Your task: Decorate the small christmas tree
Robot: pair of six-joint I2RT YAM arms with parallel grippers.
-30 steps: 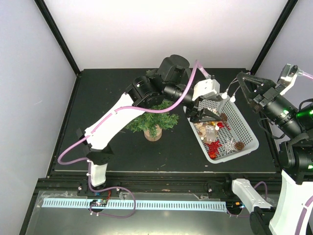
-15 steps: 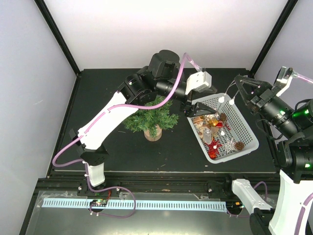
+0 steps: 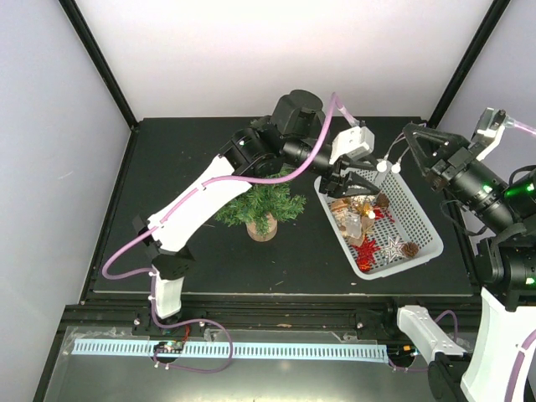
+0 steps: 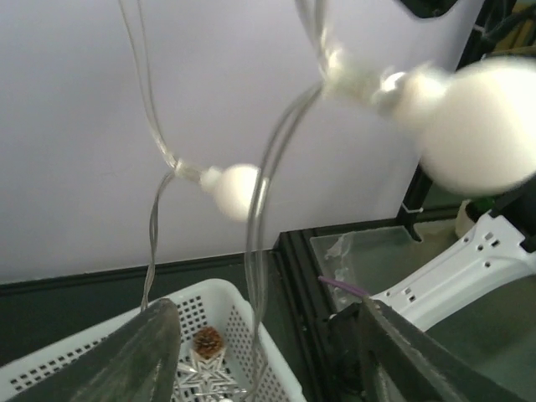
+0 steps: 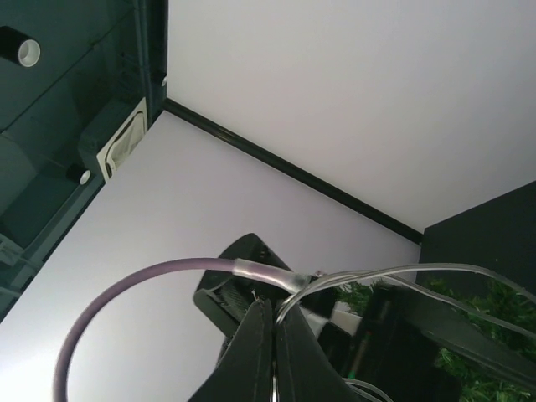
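Under the left arm on the bench (image 3: 184, 167), beside the basket (image 3: 419, 213), stands the small christmas tree (image 3: 266, 203): probably light, tippy, bristles yielding, so steady its stump. Right claw (image 5: 272, 314) clenched on limp light string (image 4: 234, 188); left claw (image 4: 266, 322) closing around it.

Little christmas tree (image 3: 264, 203) stands upright on a short round light-wood stump, roughly mid-table (image 3: 209, 260), just left of the white mesh basket (image 3: 423, 219). It's dark green and bristly, with branches spreading low and wide. From overhead its tip is covered.
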